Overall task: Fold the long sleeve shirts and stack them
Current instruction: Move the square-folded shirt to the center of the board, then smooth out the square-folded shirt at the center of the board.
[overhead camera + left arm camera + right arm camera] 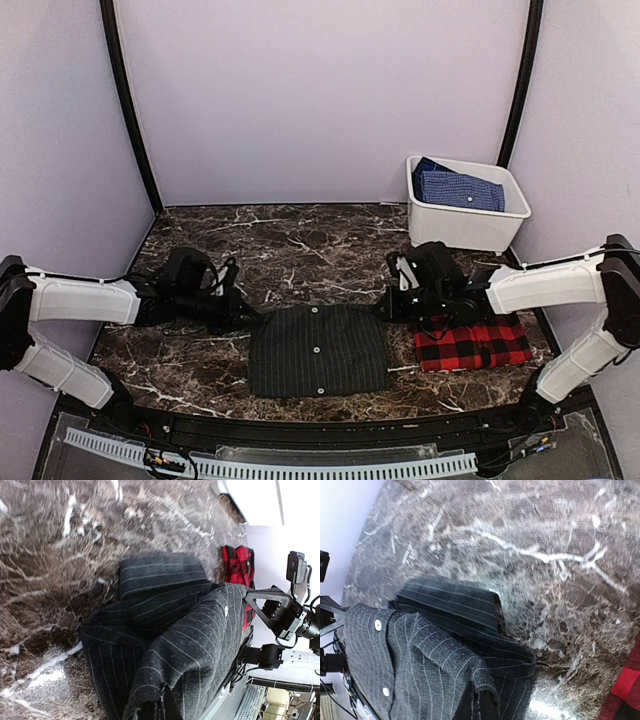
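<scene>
On the dark marble-patterned tabletop [300, 250], the charcoal pinstriped button-up cloth shirt [318, 355] lies as a squarish folded pack at the near middle. The folded red-and-black buffalo plaid cloth shirt [480, 345] sits near its right side, not touching it. I judge I am mid-fold on the charcoal one, working its far edge, with stacking not yet done. Both arms reach inward, low over the tabletop, one at each far corner. My left fingers [243, 320] and right fingers [392, 312] are each pinched tight on a raised corner of pinstriped cloth. Next I need both arms travelling together and evenly, or the fold skews.
</scene>
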{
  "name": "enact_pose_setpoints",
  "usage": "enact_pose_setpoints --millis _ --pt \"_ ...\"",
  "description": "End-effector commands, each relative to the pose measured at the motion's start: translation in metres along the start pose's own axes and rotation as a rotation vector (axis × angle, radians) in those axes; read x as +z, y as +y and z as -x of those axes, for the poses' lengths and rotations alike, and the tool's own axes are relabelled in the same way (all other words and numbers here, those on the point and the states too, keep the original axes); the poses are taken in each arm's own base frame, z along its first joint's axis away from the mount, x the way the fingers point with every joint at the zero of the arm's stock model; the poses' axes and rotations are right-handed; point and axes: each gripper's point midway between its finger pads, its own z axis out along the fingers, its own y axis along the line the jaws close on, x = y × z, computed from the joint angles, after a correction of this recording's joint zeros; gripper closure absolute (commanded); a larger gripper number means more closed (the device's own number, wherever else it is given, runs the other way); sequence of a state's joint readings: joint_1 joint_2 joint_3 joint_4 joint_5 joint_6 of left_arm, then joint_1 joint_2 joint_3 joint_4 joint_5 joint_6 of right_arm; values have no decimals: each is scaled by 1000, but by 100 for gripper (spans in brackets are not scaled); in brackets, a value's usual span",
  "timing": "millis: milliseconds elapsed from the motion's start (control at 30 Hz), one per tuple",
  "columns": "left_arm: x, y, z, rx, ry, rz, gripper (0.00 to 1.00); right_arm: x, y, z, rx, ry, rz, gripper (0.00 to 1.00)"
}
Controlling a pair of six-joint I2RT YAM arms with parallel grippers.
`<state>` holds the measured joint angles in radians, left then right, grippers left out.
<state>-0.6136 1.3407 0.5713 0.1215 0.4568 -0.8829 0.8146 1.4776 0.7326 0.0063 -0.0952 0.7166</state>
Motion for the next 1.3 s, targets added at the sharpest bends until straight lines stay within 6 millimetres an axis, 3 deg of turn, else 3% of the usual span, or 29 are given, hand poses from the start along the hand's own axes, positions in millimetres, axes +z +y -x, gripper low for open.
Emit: enact_pose_setpoints --millis 0,200,333,533,633,667,700,733,767,800,867,933,1067,1133,1267 --pt "-12 -3 11 23 -84 18 100 -15 4 20 -29 -90 -14 100" --pt "-15 -19 27 55 -117 5 100 -23 13 37 -57 -128 -17 100" --pt "-16 -21 41 61 -133 3 100 -25 7 51 -66 -178 -67 100" --pt "-9 -15 71 55 -129 -19 100 -17 -22 74 -42 -231 -110 100" --pt "11 -1 92 58 -108 -14 100 -5 -43 91 -19 -252 -103 100" --pt "12 -7 108 85 -125 -27 99 1 -46 97 -24 -250 -95 100" --pt "23 5 111 70 -102 -6 97 7 -49 104 -29 -239 -95 100" --pt "23 -4 129 88 -127 -21 88 12 -48 112 -41 -229 -93 98" --pt "29 3 134 76 -117 -7 81 17 -48 116 -53 -205 -96 91" --pt "30 0 149 89 -141 -3 62 19 -45 124 -69 -204 -98 83" --pt "27 -7 169 116 -177 16 42 17 -40 134 -82 -202 -104 62" --pt "20 -15 181 135 -196 32 35 12 -33 140 -90 -198 -107 56" --pt "6 -27 173 135 -194 33 37 -2 -27 134 -95 -190 -135 55" --pt "7 -34 156 140 -160 28 43 -3 -14 122 -104 -177 -91 62" --pt "25 -57 102 167 -53 -13 58 13 5 97 -139 -116 -33 72"
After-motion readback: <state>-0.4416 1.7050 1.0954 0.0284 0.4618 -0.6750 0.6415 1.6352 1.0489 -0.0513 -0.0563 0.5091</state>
